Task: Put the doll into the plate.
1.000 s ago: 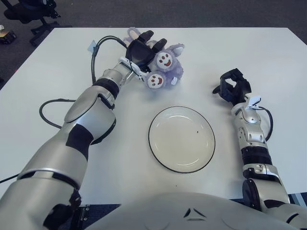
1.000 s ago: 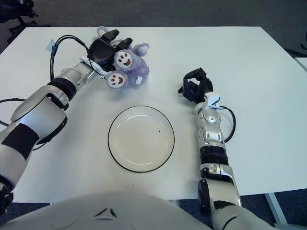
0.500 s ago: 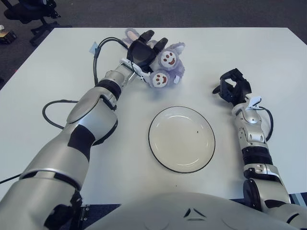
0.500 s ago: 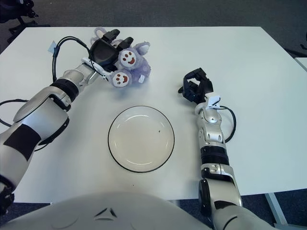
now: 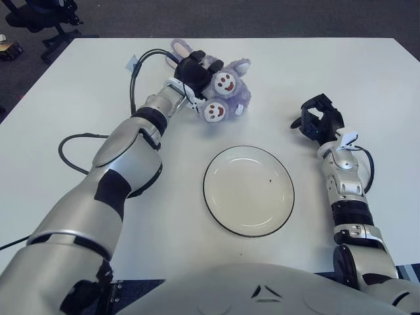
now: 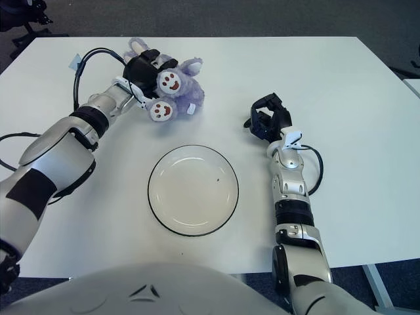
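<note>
Doll (image 5: 226, 92): a purple plush with two round paw-print soles, lying at the far left of the table, well beyond the plate.
My left hand (image 5: 191, 69): stretched out to the far side of the table, its dark fingers curled over the doll's left flank, pressed into the plush; I don't have hold of it yet.
Doll's soles: one looks up just right of my left hand, the other sits lower, nearer the plate, just under my wrist.
Doll's ear: a purple loop pokes out past my left hand on its far side.
Cable (image 5: 134, 79): a black lead loops from my left wrist up over the table's far left part.
Plate (image 5: 217, 200): white with a dark rim, nothing on it, near me at the middle of the table; well apart from the doll.
My right hand (image 5: 317, 118): idle, to the right of the plate, its fingers bent inward, gripping nothing.
Table (image 5: 341, 65): white, carrying doll and plate.
</note>
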Robot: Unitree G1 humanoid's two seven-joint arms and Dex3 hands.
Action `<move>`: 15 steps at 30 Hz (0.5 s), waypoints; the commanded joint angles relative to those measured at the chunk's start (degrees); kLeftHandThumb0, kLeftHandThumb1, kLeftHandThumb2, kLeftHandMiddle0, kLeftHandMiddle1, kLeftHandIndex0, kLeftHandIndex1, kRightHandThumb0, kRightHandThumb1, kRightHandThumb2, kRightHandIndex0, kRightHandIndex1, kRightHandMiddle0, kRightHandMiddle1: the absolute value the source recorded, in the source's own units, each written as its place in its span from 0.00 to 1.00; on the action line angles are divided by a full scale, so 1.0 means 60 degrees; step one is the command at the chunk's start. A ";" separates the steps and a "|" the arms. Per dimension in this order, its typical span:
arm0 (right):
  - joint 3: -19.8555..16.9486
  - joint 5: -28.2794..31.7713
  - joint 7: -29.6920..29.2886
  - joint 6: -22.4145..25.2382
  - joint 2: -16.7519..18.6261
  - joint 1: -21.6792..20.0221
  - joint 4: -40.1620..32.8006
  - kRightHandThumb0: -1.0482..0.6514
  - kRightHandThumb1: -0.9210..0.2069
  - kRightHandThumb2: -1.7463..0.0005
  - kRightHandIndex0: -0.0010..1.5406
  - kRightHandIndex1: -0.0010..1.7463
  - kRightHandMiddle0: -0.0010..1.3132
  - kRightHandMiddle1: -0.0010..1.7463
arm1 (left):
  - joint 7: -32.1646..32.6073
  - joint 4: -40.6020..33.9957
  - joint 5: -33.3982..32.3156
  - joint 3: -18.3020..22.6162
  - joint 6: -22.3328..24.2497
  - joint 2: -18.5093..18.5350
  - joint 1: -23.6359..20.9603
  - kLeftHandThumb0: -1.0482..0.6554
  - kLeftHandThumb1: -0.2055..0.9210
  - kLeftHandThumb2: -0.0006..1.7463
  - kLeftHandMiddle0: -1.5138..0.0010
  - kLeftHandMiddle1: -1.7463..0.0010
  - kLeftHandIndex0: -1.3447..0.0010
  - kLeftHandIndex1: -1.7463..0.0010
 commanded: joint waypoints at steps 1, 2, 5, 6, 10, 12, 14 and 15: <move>0.0106 -0.0113 0.0097 0.0335 -0.0002 0.0246 0.0218 0.39 0.24 0.50 0.54 1.00 0.28 1.00 | -0.0789 0.0217 0.0287 -0.0341 -0.0161 -0.0002 0.0016 0.24 0.94 0.00 0.73 1.00 0.81 1.00; 0.0124 -0.0125 0.0097 0.0335 -0.0003 0.0258 0.0200 0.39 0.24 0.50 0.54 1.00 0.28 1.00 | -0.1177 0.0244 0.0306 -0.0400 -0.0229 -0.0021 -0.0067 0.24 0.94 0.00 0.73 1.00 0.82 1.00; 0.0160 -0.0143 0.0102 0.0336 -0.0009 0.0279 0.0167 0.39 0.24 0.50 0.54 1.00 0.28 1.00 | -0.1904 0.0280 0.0328 -0.0527 -0.0372 -0.0047 -0.0233 0.22 0.95 0.00 0.73 1.00 0.83 1.00; 0.0175 -0.0146 0.0117 0.0332 -0.0015 0.0284 0.0160 0.39 0.24 0.50 0.54 1.00 0.28 1.00 | -0.2150 0.0288 0.0345 -0.0581 -0.0452 -0.0050 -0.0313 0.22 0.95 0.00 0.73 1.00 0.83 1.00; 0.0203 -0.0147 0.0132 0.0329 -0.0025 0.0292 0.0146 0.39 0.24 0.50 0.54 1.00 0.28 1.00 | -0.2535 0.0280 0.0322 -0.0682 -0.0566 -0.0043 -0.0428 0.20 0.97 0.01 0.72 1.00 0.83 1.00; 0.0237 -0.0147 0.0186 0.0290 -0.0030 0.0298 0.0132 0.39 0.24 0.50 0.54 1.00 0.28 1.00 | -0.2835 0.0293 0.0354 -0.0769 -0.0640 -0.0047 -0.0514 0.19 0.97 0.01 0.71 0.99 0.84 1.00; 0.0268 -0.0151 0.0241 0.0230 -0.0037 0.0305 0.0128 0.39 0.24 0.50 0.53 1.00 0.28 1.00 | -0.2982 0.0299 0.0383 -0.0842 -0.0652 -0.0051 -0.0555 0.18 0.98 0.01 0.69 0.99 0.84 1.00; 0.0283 -0.0156 0.0268 0.0186 -0.0038 0.0305 0.0137 0.39 0.24 0.50 0.53 1.00 0.28 1.00 | -0.2989 0.0299 0.0388 -0.0868 -0.0630 -0.0055 -0.0552 0.18 0.98 0.01 0.69 0.99 0.84 1.00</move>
